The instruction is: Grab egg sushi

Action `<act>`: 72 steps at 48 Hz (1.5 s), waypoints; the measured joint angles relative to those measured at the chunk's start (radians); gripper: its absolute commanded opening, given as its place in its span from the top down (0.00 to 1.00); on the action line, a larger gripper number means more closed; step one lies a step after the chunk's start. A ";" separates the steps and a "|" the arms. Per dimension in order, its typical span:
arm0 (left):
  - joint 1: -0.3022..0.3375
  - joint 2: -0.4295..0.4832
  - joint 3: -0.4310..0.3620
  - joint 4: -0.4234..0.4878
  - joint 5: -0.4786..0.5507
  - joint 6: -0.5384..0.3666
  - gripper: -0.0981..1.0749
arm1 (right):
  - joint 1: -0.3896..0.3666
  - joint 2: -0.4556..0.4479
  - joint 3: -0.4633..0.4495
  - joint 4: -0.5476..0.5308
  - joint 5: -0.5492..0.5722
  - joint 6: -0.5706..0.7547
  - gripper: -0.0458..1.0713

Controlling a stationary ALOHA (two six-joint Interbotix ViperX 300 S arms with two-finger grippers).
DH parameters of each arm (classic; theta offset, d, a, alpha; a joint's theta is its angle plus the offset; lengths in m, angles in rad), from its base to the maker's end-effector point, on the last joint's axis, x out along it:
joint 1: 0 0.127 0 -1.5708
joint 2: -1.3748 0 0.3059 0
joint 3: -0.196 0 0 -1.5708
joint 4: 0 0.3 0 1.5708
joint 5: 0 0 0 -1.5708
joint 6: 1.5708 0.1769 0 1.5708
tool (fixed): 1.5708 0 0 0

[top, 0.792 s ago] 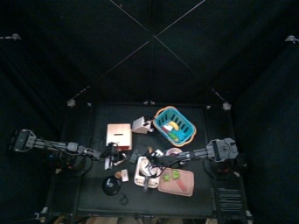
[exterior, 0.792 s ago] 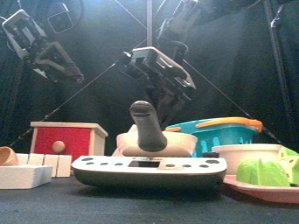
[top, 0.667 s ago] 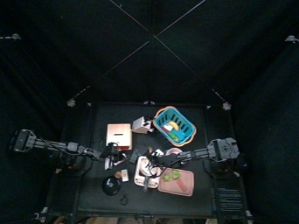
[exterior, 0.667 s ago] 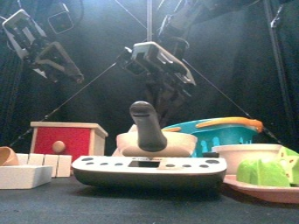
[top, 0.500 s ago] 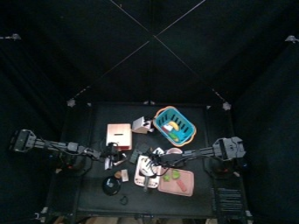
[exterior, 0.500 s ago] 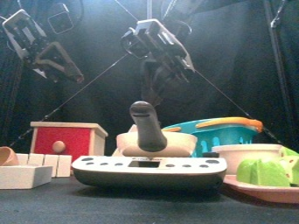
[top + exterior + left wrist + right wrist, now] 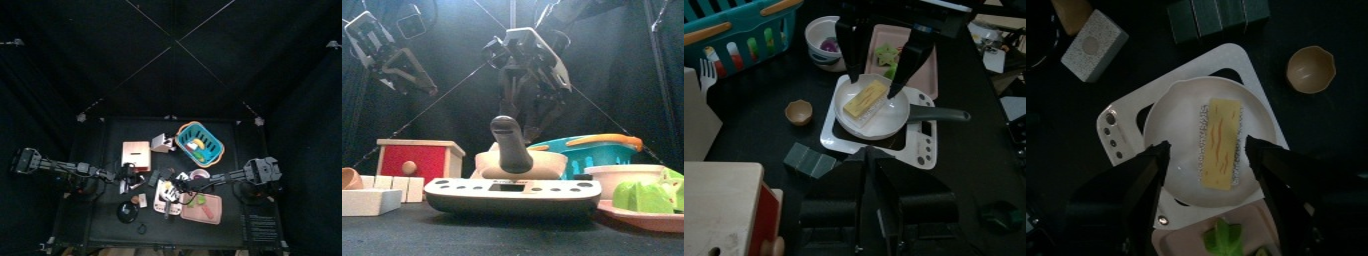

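The egg sushi (image 7: pixel 1221 143) lies as a long yellow slab in the middle of a small white pan (image 7: pixel 1176 128), and the pan sits on a white scale-like base (image 7: pixel 1122 134) near the front of the tabletop (image 7: pixel 110 135). In the left wrist view we see the same egg sushi (image 7: pixel 866 97) in the pan (image 7: pixel 885 119), whose dark handle (image 7: pixel 941 114) sticks out to one side.

Directly above it hangs the right claw (image 7: pixel 1209 172), its two black jaws spread wide, one on each long side of the slab and clear of it. From the left wrist view we see that right claw (image 7: pixel 882 55) pointing down over the pan, and in the front view it (image 7: pixel 532 92) is above the pan and not touching the food.

We judge the step in hand to be the approach: the right claw is lined up over the sushi, but nothing is gripped yet. The next move calls for a straight descent until the jaws flank the slab, then a gentle close across its narrow width, since it looks soft and could slip or crush.

The left claw (image 7: pixel 867 190) hangs well above the left of the tabletop; its jaws look nearly closed and hold nothing.

Around the pan we see a small brown cup (image 7: pixel 799 110), a pink tray (image 7: pixel 1240 232) with green pieces, and a teal basket (image 7: pixel 199 141) further back.
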 measured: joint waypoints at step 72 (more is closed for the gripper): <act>0.006 -0.003 0.005 0.000 0.000 0.000 0.46 | -0.006 0.114 -0.008 0.005 0.026 0.000 0.40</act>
